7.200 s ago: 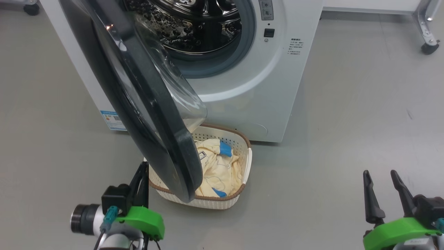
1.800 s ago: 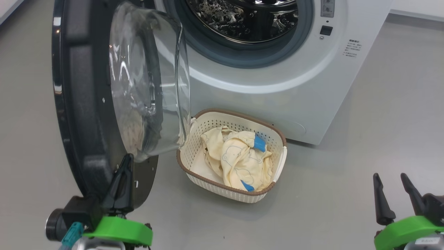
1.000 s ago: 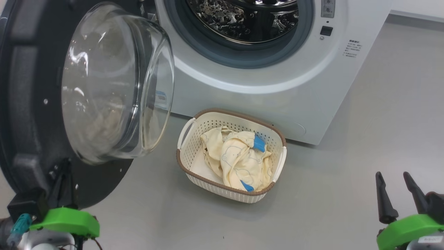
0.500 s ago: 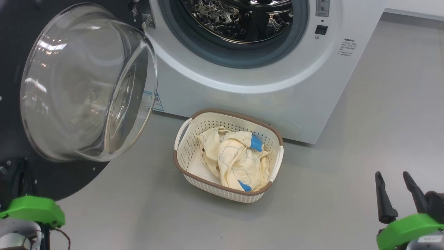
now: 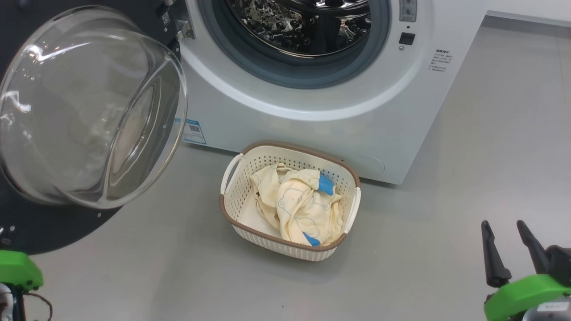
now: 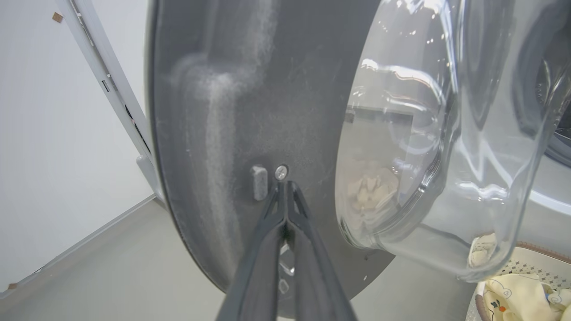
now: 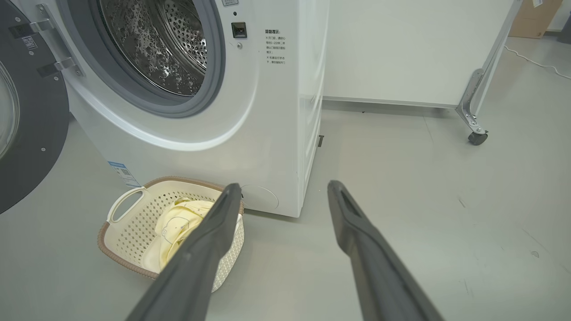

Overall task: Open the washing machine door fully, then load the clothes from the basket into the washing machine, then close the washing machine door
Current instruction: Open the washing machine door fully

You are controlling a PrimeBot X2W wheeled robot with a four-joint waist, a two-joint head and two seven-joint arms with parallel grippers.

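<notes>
Left wrist view, left gripper (image 6: 284, 185): jaws pressed narrow, tip to tip, holding nothing. The tips seem to touch the inner face of the washing machine door (image 6: 267, 89) just below a screw (image 6: 281, 172), though contact is hard to judge.
Door pose: swung out to the left of the washing machine (image 5: 312, 125), with its glass bowl (image 5: 89, 107) bulging toward the head camera and the drum (image 5: 303, 22) uncovered.
Left arm: reaching far left, its green mount (image 5: 18, 269) at the head view's lower-left edge.
Head view, right gripper (image 5: 502, 225): jaws wide and empty, fingers pointing up at lower right, well apart from the basket (image 5: 285, 247).
Basket place: on the floor (image 5: 446, 200) just in front of the machine, with the clothes (image 5: 299, 205) heaped inside.
Change: earlier the door stood nearly edge-on beside the basket. Now it is open much wider, and the left gripper has gone left with it.
</notes>
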